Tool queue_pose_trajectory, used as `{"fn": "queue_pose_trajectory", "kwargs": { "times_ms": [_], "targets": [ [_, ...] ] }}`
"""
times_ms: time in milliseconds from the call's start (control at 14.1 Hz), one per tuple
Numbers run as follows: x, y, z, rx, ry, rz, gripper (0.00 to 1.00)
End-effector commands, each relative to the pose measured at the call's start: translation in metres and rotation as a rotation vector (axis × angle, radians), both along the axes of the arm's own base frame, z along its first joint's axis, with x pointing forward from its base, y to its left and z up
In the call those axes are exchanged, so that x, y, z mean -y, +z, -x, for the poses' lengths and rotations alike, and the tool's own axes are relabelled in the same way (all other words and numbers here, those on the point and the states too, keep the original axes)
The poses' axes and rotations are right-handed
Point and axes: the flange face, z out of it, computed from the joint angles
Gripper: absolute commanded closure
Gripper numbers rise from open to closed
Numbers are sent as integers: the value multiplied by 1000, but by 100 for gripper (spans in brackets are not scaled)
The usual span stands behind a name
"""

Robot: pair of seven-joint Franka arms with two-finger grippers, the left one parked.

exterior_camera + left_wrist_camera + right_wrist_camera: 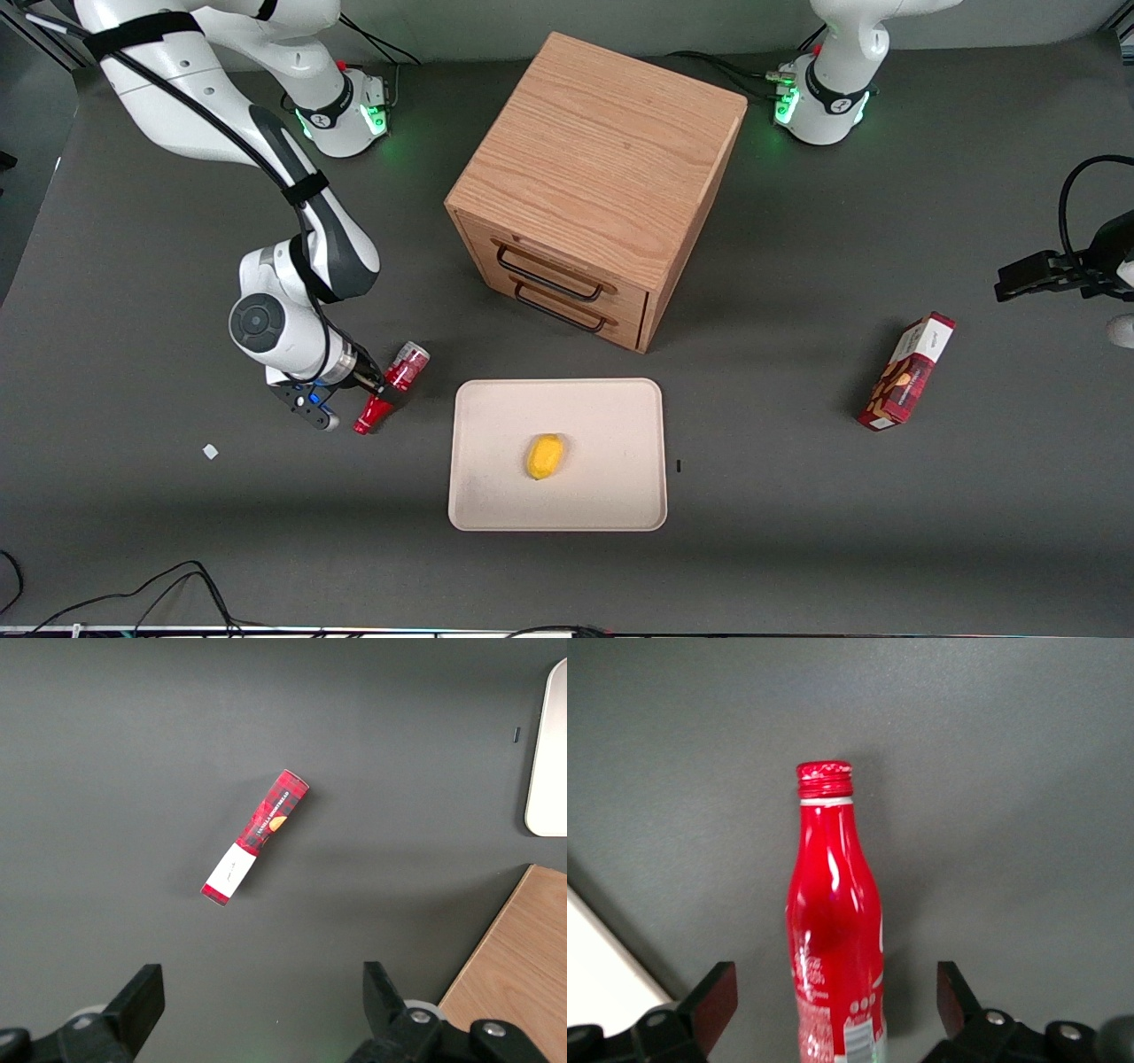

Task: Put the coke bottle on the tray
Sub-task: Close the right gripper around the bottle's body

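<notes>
The coke bottle (394, 386) is slim and red with a red cap and a silvery base. It lies on the dark table beside the tray (611, 416), toward the working arm's end. In the right wrist view the bottle (833, 904) appears between my gripper's dark fingers (716, 999), with a gap on each side. My gripper (376, 395) is low over the bottle's body, open and not yet around it. The gripper (833, 990) touches nothing. A corner of the cream-white tray (594, 979) shows beside the bottle.
A yellow lemon (544, 456) lies on the tray. A wooden two-drawer cabinet (594, 177) stands farther from the camera than the tray. A red-brown snack box (906, 370) lies toward the parked arm's end and also shows in the left wrist view (255, 837). A white scrap (210, 451) lies near my gripper.
</notes>
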Motion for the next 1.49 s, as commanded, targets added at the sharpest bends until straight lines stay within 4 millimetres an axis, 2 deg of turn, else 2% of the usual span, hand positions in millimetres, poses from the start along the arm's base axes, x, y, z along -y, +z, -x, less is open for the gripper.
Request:
{"fn": "queue_pose_trajectory", "kwargs": {
  "times_ms": [0,426,780,851,922,993,1418],
  "targets": [
    [-18,-23,1,27,-14,20,0],
    [-25,-50,6,18,7,35,0],
    [-25,-53,6,26,10,38,0],
    [-24,-53,5,27,9,38,11],
    [-24,-54,6,26,10,39,61],
    [-24,-51,6,29,10,38,100],
    [-23,-51,5,30,15,42,100]
  ]
}}
